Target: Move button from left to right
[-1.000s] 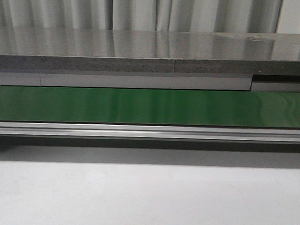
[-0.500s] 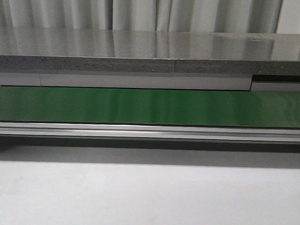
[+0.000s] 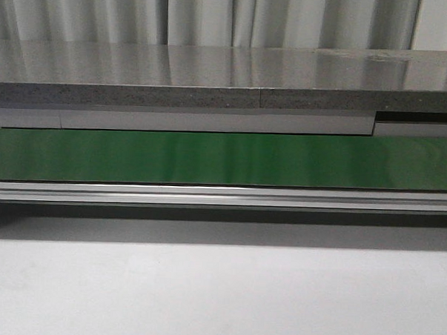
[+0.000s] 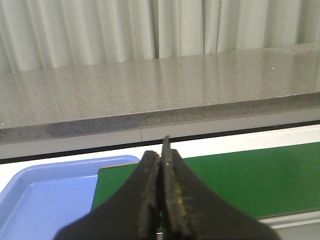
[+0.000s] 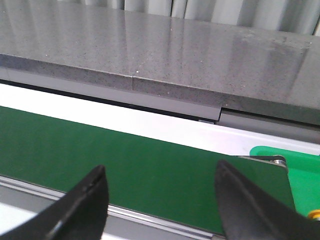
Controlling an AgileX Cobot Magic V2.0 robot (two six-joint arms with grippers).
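Note:
The button does not show clearly in any view. Only a small yellow bit (image 5: 314, 214) sits at the picture's edge on a light green tray (image 5: 285, 152), and I cannot tell what it is. My left gripper (image 4: 160, 155) is shut with nothing seen between its black fingers. It hangs over the near end of the green conveyor belt (image 4: 240, 175), beside a blue tray (image 4: 45, 190). My right gripper (image 5: 160, 167) is partly open and empty above the belt (image 5: 125, 160). Neither gripper shows in the front view.
The green belt (image 3: 224, 159) runs across the front view with an aluminium rail (image 3: 222, 196) along its near side. A grey stone-like counter (image 3: 212, 78) and curtains lie behind it. The white table (image 3: 218, 293) is in front.

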